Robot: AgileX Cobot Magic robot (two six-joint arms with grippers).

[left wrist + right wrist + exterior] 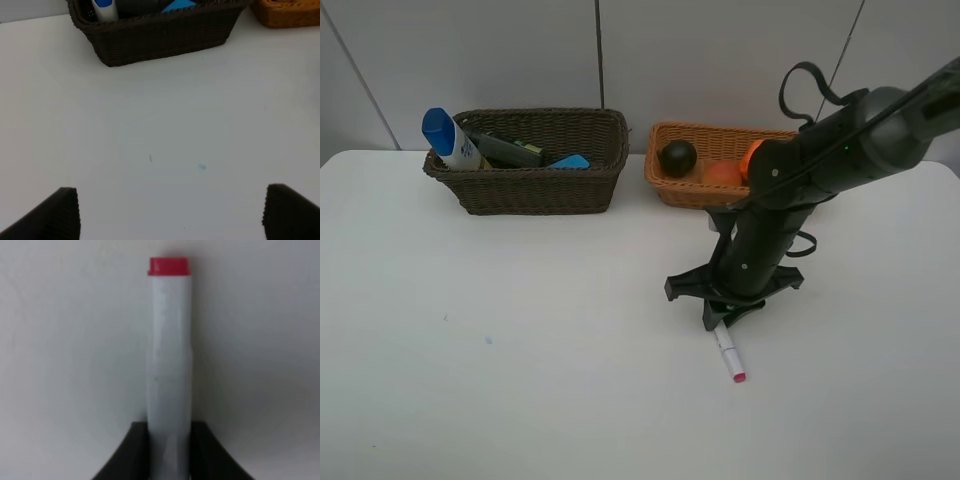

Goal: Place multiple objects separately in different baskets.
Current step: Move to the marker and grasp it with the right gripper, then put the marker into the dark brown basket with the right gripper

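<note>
Marker (169, 355) pinched between the right gripper's (723, 318) closed fingers, pink tip poking out beyond them.
Behind the fingers, the dark basket (535, 190) holds the bottle; the tan basket (695, 190) holds fruit. Left gripper (170, 212) waits, fingers apart, empty.
</note>
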